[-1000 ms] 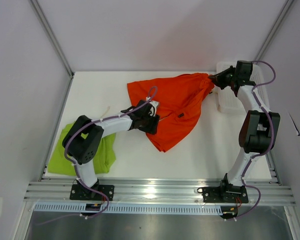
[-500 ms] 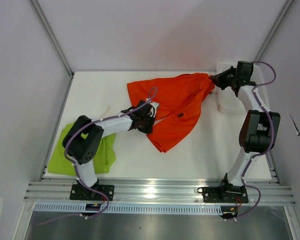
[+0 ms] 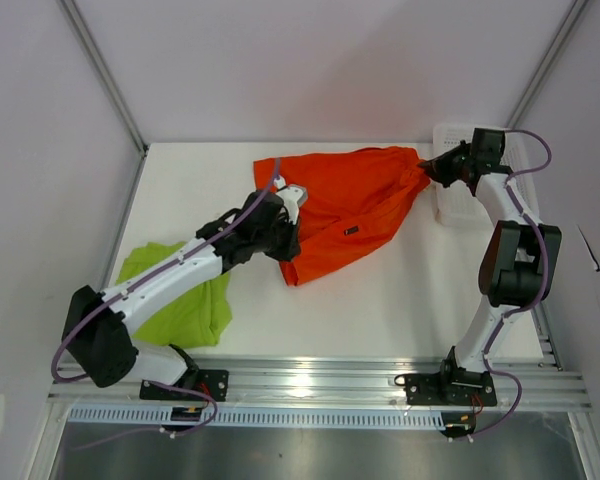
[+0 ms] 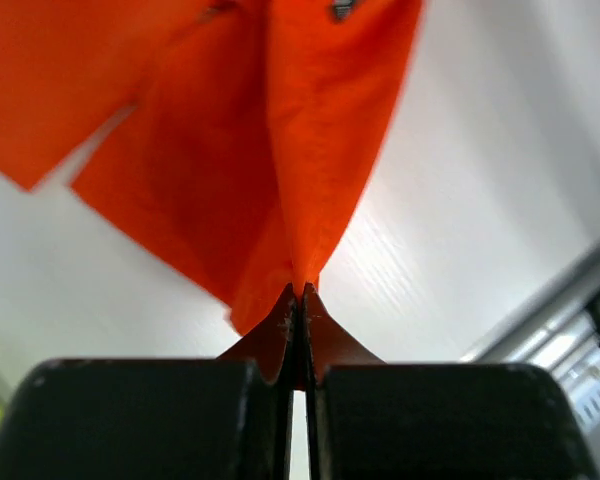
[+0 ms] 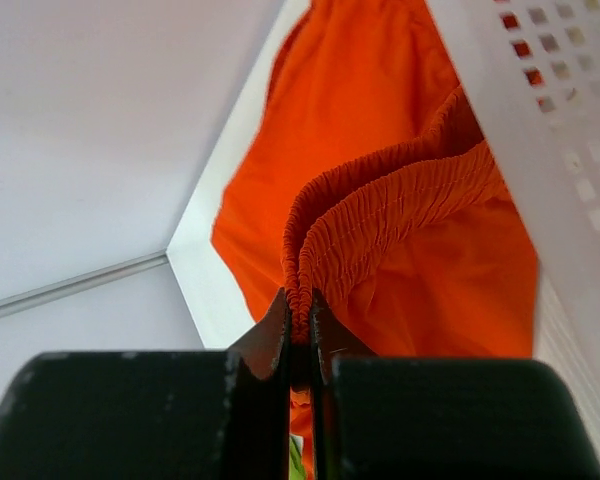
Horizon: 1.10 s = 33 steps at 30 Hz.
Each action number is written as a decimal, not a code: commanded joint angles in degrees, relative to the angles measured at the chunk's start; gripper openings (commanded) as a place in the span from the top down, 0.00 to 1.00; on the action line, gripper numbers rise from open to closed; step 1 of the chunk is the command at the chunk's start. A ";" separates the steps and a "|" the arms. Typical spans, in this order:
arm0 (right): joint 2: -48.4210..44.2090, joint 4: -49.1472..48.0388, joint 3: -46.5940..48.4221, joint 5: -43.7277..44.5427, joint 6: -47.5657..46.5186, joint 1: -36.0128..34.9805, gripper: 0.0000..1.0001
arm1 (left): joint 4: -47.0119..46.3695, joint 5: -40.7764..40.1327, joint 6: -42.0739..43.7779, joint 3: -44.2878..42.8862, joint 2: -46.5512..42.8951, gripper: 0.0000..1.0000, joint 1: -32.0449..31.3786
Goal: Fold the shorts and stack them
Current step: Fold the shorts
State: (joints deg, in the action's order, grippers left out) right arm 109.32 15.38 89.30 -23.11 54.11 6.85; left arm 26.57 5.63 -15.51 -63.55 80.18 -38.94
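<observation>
White matte table [image 3: 410, 290], pale walls around. Orange-red shorts [image 3: 350, 195], thin smooth fabric, stretch across its far middle between the arms. The right gripper [image 5: 298, 305] is clenched on the gathered elastic waistband [image 5: 400, 200] beside the white mesh basket [image 3: 452, 205]. The left gripper [image 4: 300, 300] pinches a thin fold. Lime green shorts [image 3: 185, 305] lie crumpled at near left. The small dark tag [image 3: 351, 231] is unreadable.

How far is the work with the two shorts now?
Seemingly done: the green shorts lie bundled at the near left of the table. In hand: the orange shorts are stretched between both arms, the left gripper shut on a fabric edge, the right gripper shut on the elastic waistband beside the white basket. Left: folding the orange pair and stacking it with the green.
</observation>
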 commanded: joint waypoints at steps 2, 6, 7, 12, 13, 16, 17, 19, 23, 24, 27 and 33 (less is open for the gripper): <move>-6.29 2.47 -4.03 0.70 -2.16 0.18 1.00 | 4.54 -1.93 -2.85 0.62 -6.60 1.00 -6.93; -11.92 2.90 -11.40 1.84 -3.13 0.62 1.00 | 7.35 -5.27 -5.49 1.23 -11.79 1.00 -14.14; -13.07 3.17 -12.56 2.02 -3.22 0.79 1.00 | 8.14 -5.36 -6.11 1.58 -12.93 1.00 -15.19; -20.79 6.93 -17.66 2.98 -5.15 1.93 1.00 | 11.84 -12.03 -10.76 3.08 -21.19 1.00 -22.39; -22.12 7.47 -19.49 3.33 -5.85 2.20 1.00 | 12.02 -12.74 -12.08 3.34 -22.16 1.00 -23.71; -27.56 8.44 -23.45 3.34 -6.12 3.17 1.00 | 14.73 -17.04 -14.89 2.91 -24.19 1.00 -28.90; -28.97 9.14 -24.34 3.34 -6.29 3.34 1.00 | 16.74 -18.27 -15.60 2.47 -24.28 1.00 -31.26; -33.19 9.84 -26.18 3.78 -6.29 3.69 1.00 | 18.86 -21.26 -17.09 0.71 -24.55 1.00 -33.38; -38.21 12.74 -26.46 6.50 -6.56 4.31 1.00 | 22.12 -23.03 -17.28 -2.80 -24.99 1.00 -34.89; -38.91 13.01 -26.11 7.02 -6.56 4.48 1.00 | 22.82 -23.64 -16.75 -4.03 -24.99 1.00 -34.80; -39.18 14.06 -23.83 8.34 -6.38 5.01 1.00 | 26.25 -27.69 -14.12 -7.54 -24.72 1.00 -31.39; -36.02 13.10 -20.57 9.40 -2.79 5.19 1.00 | 23.71 -17.42 -1.83 -11.06 -24.11 1.00 -11.88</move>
State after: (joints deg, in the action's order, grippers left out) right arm 72.14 30.17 65.23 -15.86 49.47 11.60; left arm 50.46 -15.18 -24.62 -70.85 56.01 -56.51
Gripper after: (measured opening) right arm 0.039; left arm 0.003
